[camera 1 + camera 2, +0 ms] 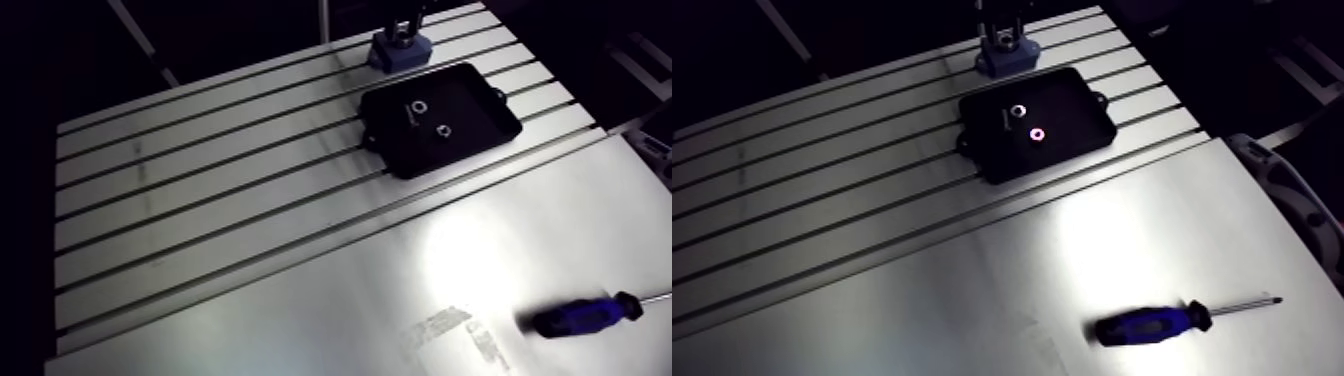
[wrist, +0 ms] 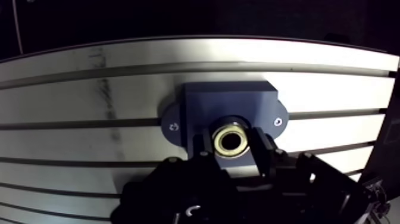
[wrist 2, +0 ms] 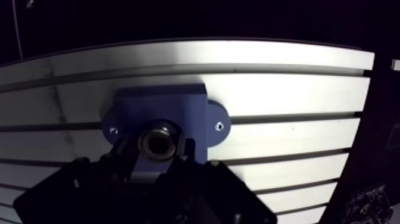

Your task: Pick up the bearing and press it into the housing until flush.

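In the wrist view a brass-coloured ring bearing (image 2: 231, 127) sits between my two dark fingers, right over the bore of the blue housing (image 2: 229, 101). My gripper (image 2: 231, 140) is shut on the bearing, one finger (image 2: 205, 146) on each side of it. The housing is a blue block with two screwed ears, fixed on the slotted table. I cannot tell how deep the bearing stands in the bore. In the arm view the housing (image 1: 400, 50) is at the table's far edge, with the gripper coming down onto it from above.
A black tray (image 1: 475, 95) lies just in front of the housing, holding two small metal rings (image 1: 417, 105). A blue-handled screwdriver (image 1: 1157, 322) lies on the smooth plate near the front right. The slotted table (image 1: 220, 200) stretches to the left.
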`<state>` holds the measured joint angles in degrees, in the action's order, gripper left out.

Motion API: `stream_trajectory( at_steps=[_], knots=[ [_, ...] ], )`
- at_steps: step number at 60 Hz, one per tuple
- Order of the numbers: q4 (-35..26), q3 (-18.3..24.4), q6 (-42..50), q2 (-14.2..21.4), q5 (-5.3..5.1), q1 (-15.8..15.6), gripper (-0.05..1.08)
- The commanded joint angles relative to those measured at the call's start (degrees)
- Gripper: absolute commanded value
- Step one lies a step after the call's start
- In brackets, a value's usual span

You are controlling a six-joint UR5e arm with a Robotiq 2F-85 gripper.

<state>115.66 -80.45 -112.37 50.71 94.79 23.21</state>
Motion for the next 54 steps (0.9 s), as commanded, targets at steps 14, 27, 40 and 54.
stream_trajectory(
  at_steps=[14, 27, 40, 54],
  knots=[
    [-0.03, 0.16, 0.0, -0.05, 0.0, 0.0, 0.59],
    [0.05, 0.07, 0.0, -0.05, 0.0, 0.0, 0.59],
    [0.05, 0.07, -0.08, -0.05, 0.0, 0.09, 0.59],
    [0.05, 0.07, -0.08, -0.05, 0.0, 0.09, 0.59]
  ],
)
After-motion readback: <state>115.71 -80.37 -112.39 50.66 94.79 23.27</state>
